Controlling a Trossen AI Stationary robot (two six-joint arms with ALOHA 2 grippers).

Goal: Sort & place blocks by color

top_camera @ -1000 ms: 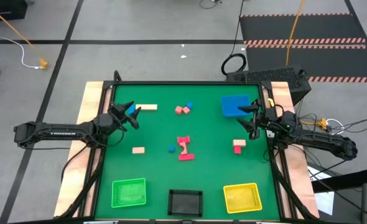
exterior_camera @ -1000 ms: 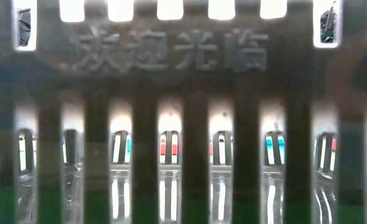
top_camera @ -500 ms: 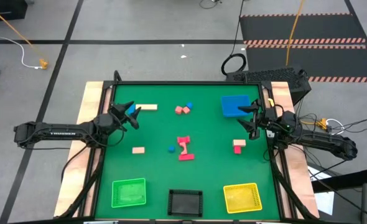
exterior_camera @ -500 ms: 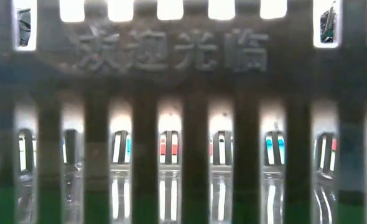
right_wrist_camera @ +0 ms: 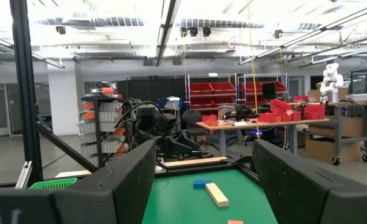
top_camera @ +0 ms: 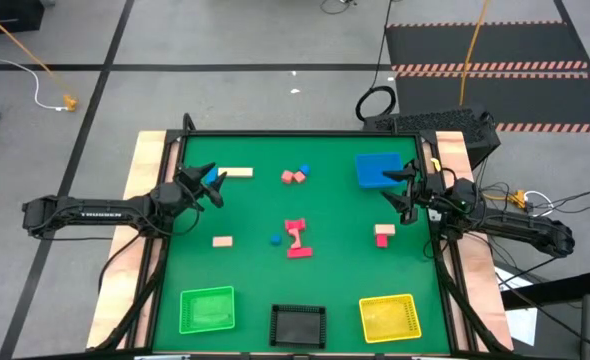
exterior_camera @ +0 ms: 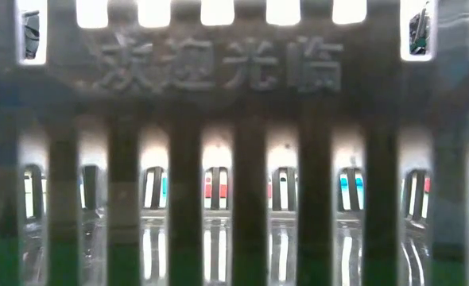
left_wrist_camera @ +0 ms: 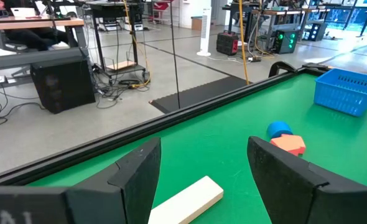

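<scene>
Blocks lie scattered on the green table (top_camera: 255, 270). A tan bar (top_camera: 237, 172) and a blue block (top_camera: 213, 178) lie at the far left. Two pink blocks (top_camera: 293, 177) and a blue one (top_camera: 304, 171) lie farther right. In the middle are a small tan block (top_camera: 222, 241), a small blue one (top_camera: 275, 239) and a red odd shape (top_camera: 297, 238). Red and tan blocks (top_camera: 384, 235) lie at the right. My left gripper (top_camera: 208, 186) stands open over the blue block, nothing between its fingers (left_wrist_camera: 140, 177). My right gripper (top_camera: 403, 190) stands open beside the blue tray (top_camera: 378, 170).
Green (top_camera: 207, 308), black (top_camera: 298, 324) and yellow (top_camera: 389, 317) mesh trays stand along the near edge. The black tray's wall (exterior_camera: 234, 159) fills the low view. A raised black rim (left_wrist_camera: 190, 109) borders the table. Open green surface lies between the blocks and the trays.
</scene>
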